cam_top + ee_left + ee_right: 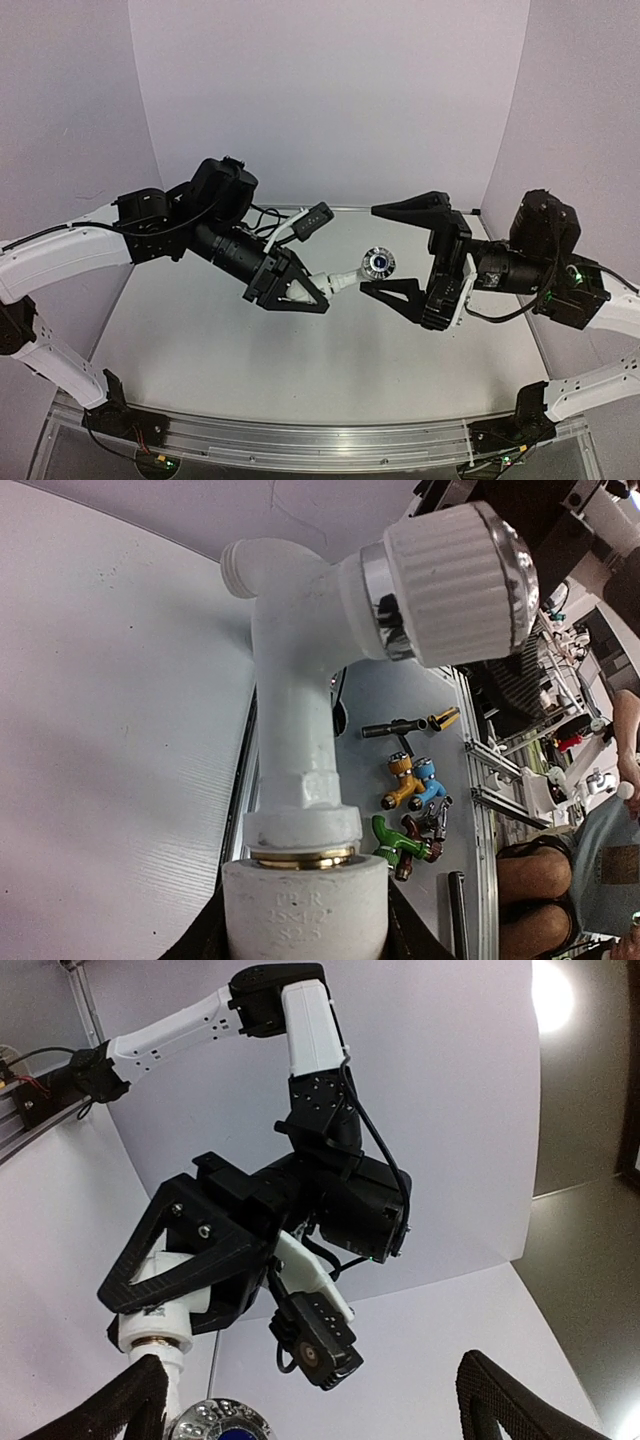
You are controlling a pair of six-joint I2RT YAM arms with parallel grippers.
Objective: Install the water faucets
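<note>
White fitting [305, 910] fills the bottom of the left wrist view, clamped between the left jaws, with black pads [205, 938] pressed to both its sides. There is faint raised lettering on its face, but partly readable. Brass ring [300, 857] sits just past the jaw tips, where the tap [295, 710] joins the fitting. Tap body runs straight out from the left jaws. At its far end the spout [248, 568] branches to one side and the ribbed knob [455, 580], with a chrome collar, to the other. Overhead: the whole assembly hangs in the air above the counter [250, 370], touching nothing below. Right jaws are spread wide and face the left jaws, upper finger [410, 207] and lower finger [385, 290] far apart. Knob lies between their tips, not clearly touching either. Right wrist view: the knob's shiny cap with blue centre is at the bottom edge, just beside one right finger [120, 1410] and well apart from the other. Left wrist view: behind the tap, several coloured taps [410, 800] lie loose on a grey surface, far outside both jaws.
</note>
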